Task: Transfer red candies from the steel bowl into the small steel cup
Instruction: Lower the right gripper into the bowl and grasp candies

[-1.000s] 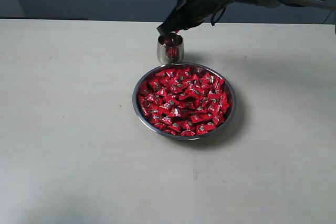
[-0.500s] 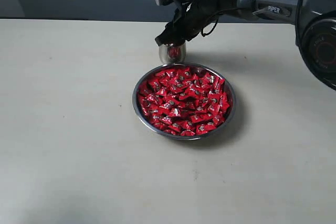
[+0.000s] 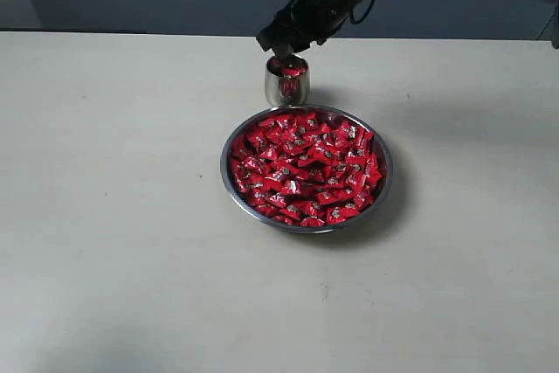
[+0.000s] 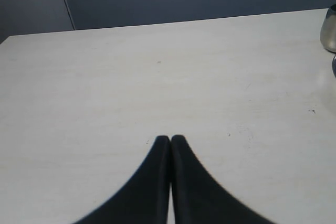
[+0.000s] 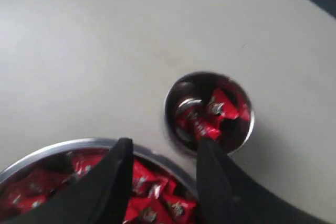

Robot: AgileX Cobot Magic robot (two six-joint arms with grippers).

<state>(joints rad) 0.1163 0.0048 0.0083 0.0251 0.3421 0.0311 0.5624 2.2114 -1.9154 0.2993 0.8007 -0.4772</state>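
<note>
Your right gripper (image 3: 281, 43) hangs just above the small shiny steel cup (image 3: 286, 89), jaws partly open and empty. The cup holds a few red-wrapped candies (image 5: 223, 111) (the rest fill the wide shallow steel bowl (image 3: 224, 176)) and stands just beyond the bowl, toward the worktop's (image 3: 105, 216) far edge; possibly touching. Your left gripper (image 4: 170, 140) is pinched closed on nothing.

Pale table (image 3: 105, 216) with steel bowl (image 3: 306, 228) and small steel cup (image 3: 285, 90) side by side

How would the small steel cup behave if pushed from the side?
The small steel cup probably slips: its sides are mirror-smooth. It may tip, being narrow with a rounded base. Red candies inside add little weight.
</note>
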